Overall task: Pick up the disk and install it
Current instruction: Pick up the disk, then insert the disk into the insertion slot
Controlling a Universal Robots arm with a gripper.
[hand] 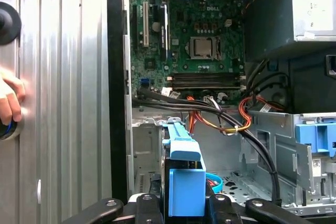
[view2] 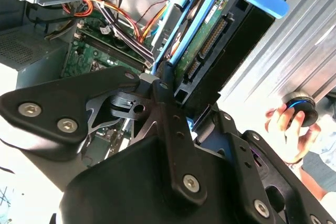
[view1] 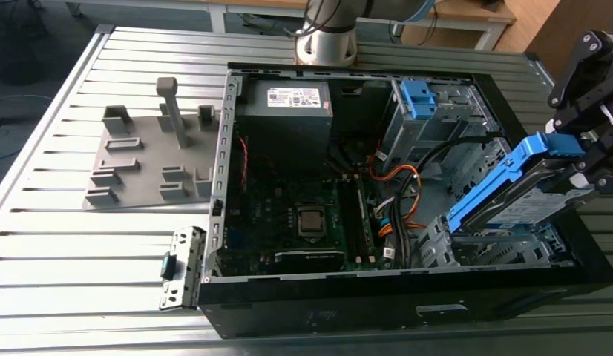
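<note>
The disk (view1: 532,194) is a silver drive in bright blue carrier rails. It hangs tilted above the metal drive cage (view1: 495,252) at the open case's front corner, on the exterior view's right. My gripper (view1: 582,176) is shut on its outer end. In the second wrist view the disk (view2: 206,51) shows its green board and connector edge, with the black fingers (view2: 164,90) clamped on its end. In the first wrist view the blue carrier (hand: 185,182) stands between the gripper (hand: 184,204) jaws, over the case floor.
The open computer case (view1: 225,185) lies on a slatted metal table (view1: 49,222). Inside are a motherboard (view1: 297,215), loose cables (view1: 406,185), a grey power supply (view1: 286,111) and a fixed blue bracket (view1: 418,98). A grey fixture plate (view1: 148,159) lies beside it. A person's hand (view2: 286,124) holds a black knob.
</note>
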